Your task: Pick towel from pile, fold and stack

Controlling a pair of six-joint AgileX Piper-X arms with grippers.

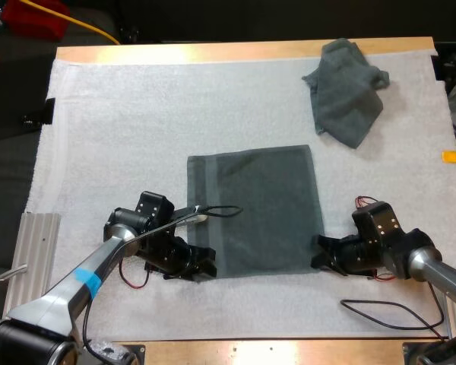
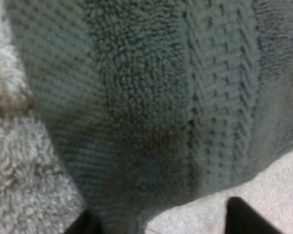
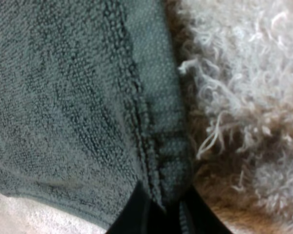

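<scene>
Between clamped fingers of my right gripper (image 1: 320, 254) sits one near corner of the soft, limp spread towel (image 1: 254, 205); my left gripper (image 1: 207, 266), fingers apart, seemingly straddles the other.

flat towel (image 1: 254, 209) lay on the mat (image 1: 137, 122), about centre. crumpled towel (image 1: 346, 91) lay on the mat at 1 o'clock from it, well apart, near the far edge. left gripper (image 1: 205, 268) sat at the flat towel's 7 o'clock corner, right gripper (image 1: 321, 255) at its 5 o'clock corner. mat lay on the table (image 1: 213, 52).
</scene>
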